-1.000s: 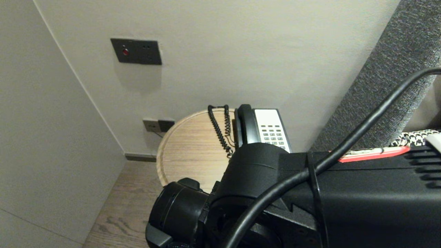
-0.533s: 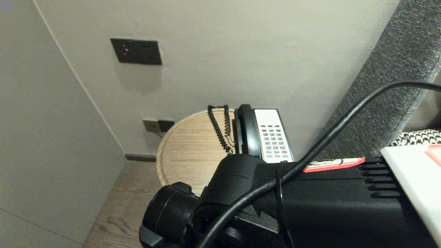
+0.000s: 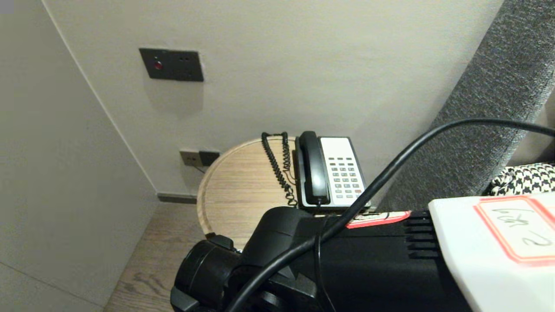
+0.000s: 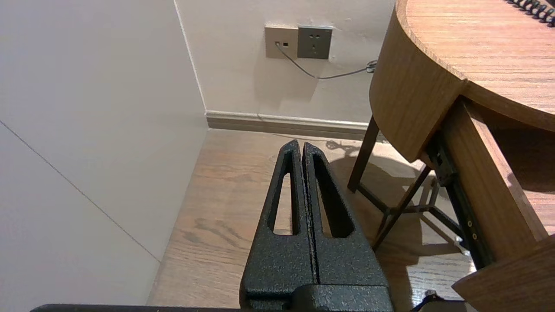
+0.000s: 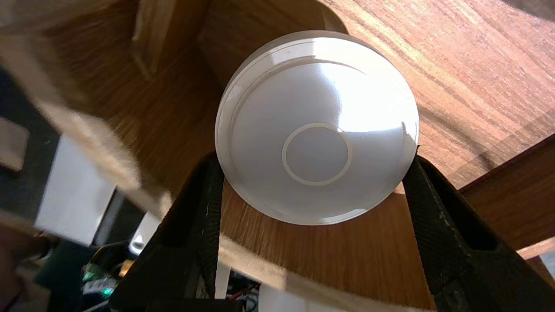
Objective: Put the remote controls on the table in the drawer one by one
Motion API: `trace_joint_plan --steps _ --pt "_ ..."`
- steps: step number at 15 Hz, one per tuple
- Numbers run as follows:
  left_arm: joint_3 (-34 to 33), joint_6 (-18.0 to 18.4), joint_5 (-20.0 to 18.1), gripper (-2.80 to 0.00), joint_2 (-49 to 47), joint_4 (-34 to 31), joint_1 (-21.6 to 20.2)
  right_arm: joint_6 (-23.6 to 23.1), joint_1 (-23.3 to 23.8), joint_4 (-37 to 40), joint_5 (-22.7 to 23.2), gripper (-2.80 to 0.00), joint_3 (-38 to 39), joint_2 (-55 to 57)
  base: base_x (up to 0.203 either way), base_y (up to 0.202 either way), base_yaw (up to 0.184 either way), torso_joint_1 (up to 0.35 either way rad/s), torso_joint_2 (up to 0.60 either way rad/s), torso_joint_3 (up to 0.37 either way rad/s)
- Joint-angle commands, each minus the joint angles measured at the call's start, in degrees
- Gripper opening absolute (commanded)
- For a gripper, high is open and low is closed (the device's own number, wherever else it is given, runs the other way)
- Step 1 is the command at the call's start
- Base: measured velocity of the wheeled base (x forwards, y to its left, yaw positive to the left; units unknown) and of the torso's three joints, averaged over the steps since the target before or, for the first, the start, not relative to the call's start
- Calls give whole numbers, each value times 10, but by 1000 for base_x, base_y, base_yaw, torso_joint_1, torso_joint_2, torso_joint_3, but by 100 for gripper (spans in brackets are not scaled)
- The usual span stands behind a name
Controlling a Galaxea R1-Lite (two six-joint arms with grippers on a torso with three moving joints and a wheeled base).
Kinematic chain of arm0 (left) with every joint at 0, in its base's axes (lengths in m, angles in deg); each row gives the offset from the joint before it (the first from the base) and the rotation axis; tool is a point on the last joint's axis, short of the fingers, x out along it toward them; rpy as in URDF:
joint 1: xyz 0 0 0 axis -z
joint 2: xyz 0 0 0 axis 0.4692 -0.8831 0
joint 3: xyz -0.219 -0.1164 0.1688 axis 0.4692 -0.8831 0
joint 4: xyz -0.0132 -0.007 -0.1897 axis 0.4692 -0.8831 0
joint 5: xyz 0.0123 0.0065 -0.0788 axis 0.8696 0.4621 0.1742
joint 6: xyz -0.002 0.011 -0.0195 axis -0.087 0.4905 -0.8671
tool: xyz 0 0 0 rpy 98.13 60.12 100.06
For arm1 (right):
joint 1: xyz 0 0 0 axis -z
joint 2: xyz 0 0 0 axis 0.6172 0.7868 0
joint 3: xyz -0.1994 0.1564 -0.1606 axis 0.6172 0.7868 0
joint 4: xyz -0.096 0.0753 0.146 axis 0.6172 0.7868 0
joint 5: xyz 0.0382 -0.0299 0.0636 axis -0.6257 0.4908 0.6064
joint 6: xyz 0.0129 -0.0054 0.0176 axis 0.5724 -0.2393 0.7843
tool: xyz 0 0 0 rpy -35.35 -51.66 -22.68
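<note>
Two fingers (image 5: 438,216) of the right gripper (image 5: 313,161) clamp the white dish (image 5: 316,108) by opposite edges, dead centre between them; left gripper (image 4: 302,145) pressed closed, well apart.

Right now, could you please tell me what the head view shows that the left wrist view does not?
Only the head view: the telephone, the dark wall panel and the right arm in the foreground. Only the left wrist view: the left gripper, shut, hanging above the wooden floor, plus the table legs and a pulled-out drawer. Both: the round wooden table, the wall sockets, the coiled cord and the wooden floor.
</note>
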Motion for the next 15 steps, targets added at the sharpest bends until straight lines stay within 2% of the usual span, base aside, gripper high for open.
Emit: trace_joint_plan --steps 1,7,15 --pt "0 0 0 -280 1 0 0 2 -1 -2 -17 -280 4 14 0 0 0 0 0 0" --pt "0 0 0 -280 1 0 0 4 0 -18 -49 -280 10 21 0 0 0 0 0 0" --pt "0 0 0 -280 1 0 0 11 -1 -29 -60 -280 10 39 0 0 0 0 0 0"
